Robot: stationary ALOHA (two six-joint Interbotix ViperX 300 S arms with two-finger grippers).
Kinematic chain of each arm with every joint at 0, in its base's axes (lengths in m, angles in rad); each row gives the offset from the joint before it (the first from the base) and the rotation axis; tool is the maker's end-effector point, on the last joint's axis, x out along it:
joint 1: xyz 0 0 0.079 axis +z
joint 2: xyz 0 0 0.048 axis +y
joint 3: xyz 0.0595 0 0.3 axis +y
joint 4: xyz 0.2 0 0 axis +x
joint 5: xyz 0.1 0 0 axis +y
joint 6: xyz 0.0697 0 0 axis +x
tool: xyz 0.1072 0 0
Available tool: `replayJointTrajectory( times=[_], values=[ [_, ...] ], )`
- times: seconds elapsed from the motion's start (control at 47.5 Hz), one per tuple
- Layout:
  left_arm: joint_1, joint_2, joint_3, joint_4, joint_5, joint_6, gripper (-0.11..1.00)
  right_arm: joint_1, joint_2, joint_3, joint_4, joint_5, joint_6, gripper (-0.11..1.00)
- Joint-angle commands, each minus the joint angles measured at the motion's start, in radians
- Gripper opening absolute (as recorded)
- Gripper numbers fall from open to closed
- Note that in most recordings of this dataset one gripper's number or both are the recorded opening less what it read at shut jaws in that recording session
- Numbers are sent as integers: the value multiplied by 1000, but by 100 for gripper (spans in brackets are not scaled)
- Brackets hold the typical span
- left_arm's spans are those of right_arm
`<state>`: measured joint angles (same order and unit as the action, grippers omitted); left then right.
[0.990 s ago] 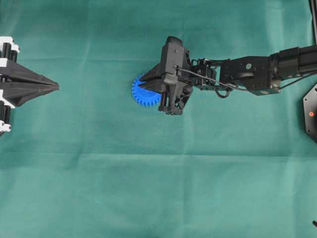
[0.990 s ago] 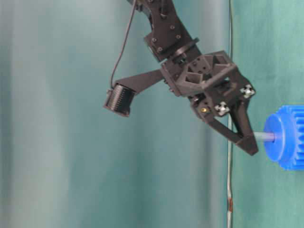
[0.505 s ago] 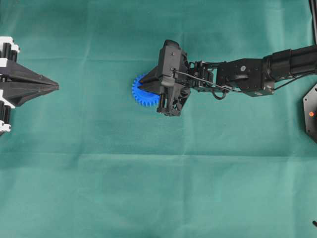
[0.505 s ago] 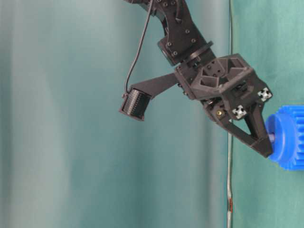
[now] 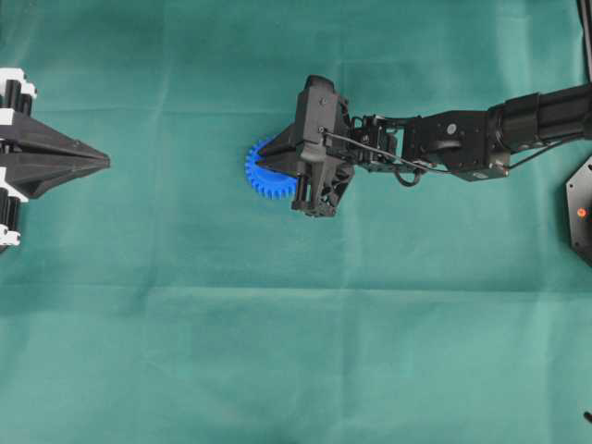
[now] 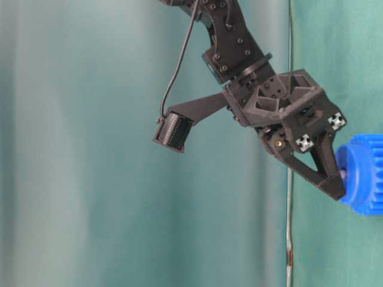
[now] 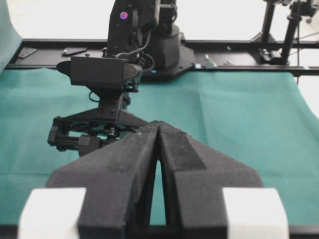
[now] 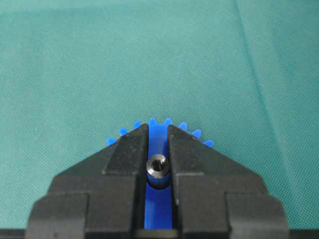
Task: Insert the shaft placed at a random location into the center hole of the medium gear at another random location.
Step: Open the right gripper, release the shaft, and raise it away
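The blue medium gear (image 5: 263, 172) lies flat on the green cloth, mid-table. My right gripper (image 5: 277, 167) hangs over its hub, shut on the shaft (image 8: 158, 166), a small silvery pin seen end-on between the fingers (image 8: 124, 159). In the table-level view only a sliver of the shaft (image 6: 342, 173) shows between the gripper (image 6: 335, 186) and the gear's hub (image 6: 353, 179). The center hole is hidden by the shaft. Gear teeth (image 8: 159, 123) show past the fingertips. My left gripper (image 5: 102, 162) is shut and empty at the far left edge; its closed tips (image 7: 158, 125) point at the right arm.
A black base with a red light (image 5: 581, 211) sits at the right edge. A thin cable (image 6: 289, 239) runs along the cloth's edge. A black rail (image 7: 224, 47) and the right arm's base stand behind the cloth.
My right gripper has come down onto the gear. The shaft's bare length between fingertips and hub has shrunk to a sliver. The left arm has not moved.
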<state>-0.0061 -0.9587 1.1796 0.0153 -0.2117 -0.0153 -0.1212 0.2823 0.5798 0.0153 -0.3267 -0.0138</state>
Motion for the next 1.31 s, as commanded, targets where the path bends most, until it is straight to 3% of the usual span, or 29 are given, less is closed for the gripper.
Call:
replayJointTrajectory(
  times=[0.0, 0.379, 0.442, 0.59, 0.653, 0.842, 1.285],
  values=[
    [0, 8, -23, 2, -3, 2, 0, 0, -17, -20, 3, -11, 6, 11],
    [0, 8, -23, 2, -2, 2, 0, 2, -17, -20, 3, -8, 6, 16],
    [0, 8, -23, 2, -3, 2, 0, 0, -17, -18, 3, -8, 6, 30],
    [-2, 8, -23, 2, -3, 2, 0, 0, -17, -18, 5, -8, 6, 75],
    [-2, 8, -23, 2, -3, 2, 0, 0, -17, -18, 5, -8, 6, 89],
    [0, 8, -23, 2, -3, 2, 0, 2, -26, -15, 5, -3, 6, 81],
    [0, 6, -25, 2, -3, 2, 0, 2, -147, -14, 3, 77, 2, 81]
  ],
)
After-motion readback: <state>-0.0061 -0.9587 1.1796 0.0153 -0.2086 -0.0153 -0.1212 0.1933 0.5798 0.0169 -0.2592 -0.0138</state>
